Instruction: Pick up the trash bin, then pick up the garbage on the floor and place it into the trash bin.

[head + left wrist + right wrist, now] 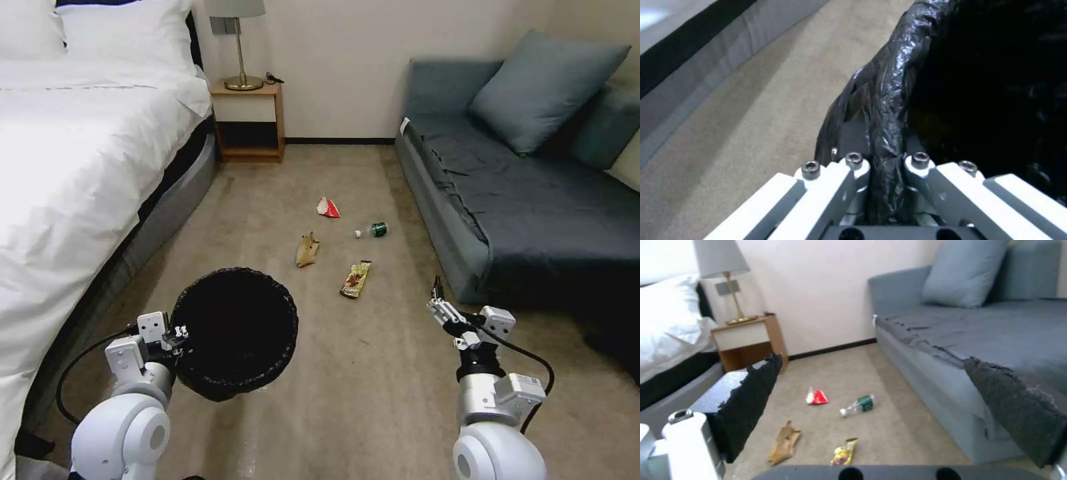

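The trash bin [235, 331] is hanging off the floor [373, 373], the left gripper [886, 166] pinching only its bag-lined rim; that liner could be slipping or tearing under the weight. The right gripper [871, 396] is hovering spread wide beside the sofa [520, 220]. Four garbage pieces [343, 248] are lying ahead on the carpet. The bottle's green label [379, 229] is not legible.
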{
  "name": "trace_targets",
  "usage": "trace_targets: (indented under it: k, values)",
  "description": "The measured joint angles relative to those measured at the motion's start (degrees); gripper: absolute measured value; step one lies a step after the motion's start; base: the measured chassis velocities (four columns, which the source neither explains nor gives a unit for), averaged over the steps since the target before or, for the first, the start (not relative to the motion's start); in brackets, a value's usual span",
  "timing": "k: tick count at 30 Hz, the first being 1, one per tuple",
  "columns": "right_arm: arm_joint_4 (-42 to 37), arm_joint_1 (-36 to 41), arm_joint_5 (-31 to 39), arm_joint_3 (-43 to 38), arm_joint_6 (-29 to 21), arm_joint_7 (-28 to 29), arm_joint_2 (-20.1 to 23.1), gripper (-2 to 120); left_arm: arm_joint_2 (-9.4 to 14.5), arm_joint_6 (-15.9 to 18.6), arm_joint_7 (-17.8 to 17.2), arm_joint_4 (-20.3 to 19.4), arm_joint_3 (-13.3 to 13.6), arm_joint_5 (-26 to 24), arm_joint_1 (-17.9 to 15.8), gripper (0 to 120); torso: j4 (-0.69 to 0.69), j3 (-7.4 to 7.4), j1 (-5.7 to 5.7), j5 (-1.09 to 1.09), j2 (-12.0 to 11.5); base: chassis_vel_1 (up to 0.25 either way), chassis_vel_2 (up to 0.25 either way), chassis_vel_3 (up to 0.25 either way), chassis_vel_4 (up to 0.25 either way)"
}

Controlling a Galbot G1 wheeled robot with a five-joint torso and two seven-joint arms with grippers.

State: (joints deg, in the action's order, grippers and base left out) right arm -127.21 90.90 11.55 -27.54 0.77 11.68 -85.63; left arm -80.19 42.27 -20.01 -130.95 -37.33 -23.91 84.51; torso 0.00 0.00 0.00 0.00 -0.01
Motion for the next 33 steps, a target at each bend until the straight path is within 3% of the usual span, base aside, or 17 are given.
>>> trace_targets:
  k: [15, 33]
  values:
    - [1.79, -0.39, -2.36, 1.06, 2.66, -2.55, -0.57, 100, 0.15, -0.06, 0.12, 1.43, -0.07, -0.17, -0.75, 3, 0.00, -0.01, 0.00, 0.00, 0.00, -0.020, 0.023, 0.020, -0.020]
    - [2.99, -1.07, -3.12, 2.66, 2.51, -2.89, -0.77, 100, -0.24, -0.14, 0.20, 2.49, -1.59, -0.31, -1.30, 3, 0.00, 0.00, 0.00, 0.02, 0.00, -0.202, 0.203, 0.198, -0.201]
